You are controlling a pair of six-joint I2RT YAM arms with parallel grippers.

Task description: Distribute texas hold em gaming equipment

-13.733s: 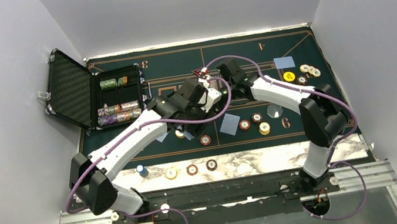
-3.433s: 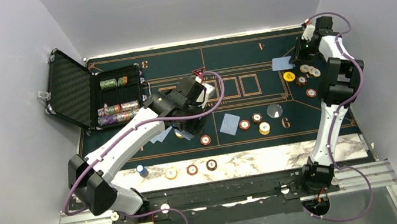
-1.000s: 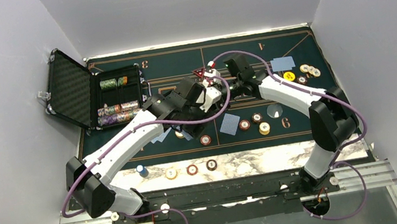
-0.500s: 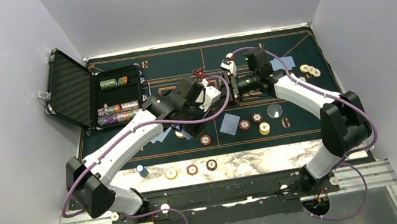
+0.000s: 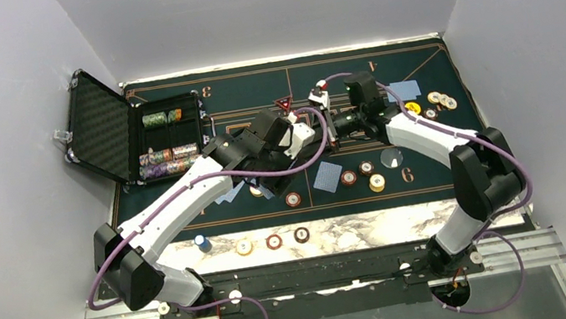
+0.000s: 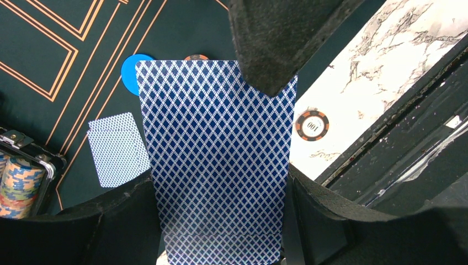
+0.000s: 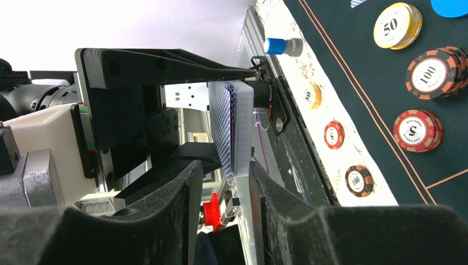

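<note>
Closing on the pack from here is where trouble is likeliest. The deck of blue-backed cards (image 6: 215, 154) is clamped by its long edges between the fingers of the left gripper (image 6: 221, 185), which is closed on it. The right gripper (image 7: 225, 165) is set narrowly open, with the free end of the deck taken in between its two fingers. A thin gap is seen on the patterned side, and no card is yet pinched, so far as can be judged. Since the whole thickness of the pack is straddled, several cards, not one, may be drawn off when the jaws are shut. If the pull is made while the left grip is slack, the pack may be dragged loose and spilled onto the felt mat (image 6: 66, 33) beneath both grippers. The deck's long axis is laid along the left fingers, pointing away from that wrist and into the right gripper's jaws. Its patterned back is turned to the left wrist camera, and only its edge is offered to the right one.
</note>
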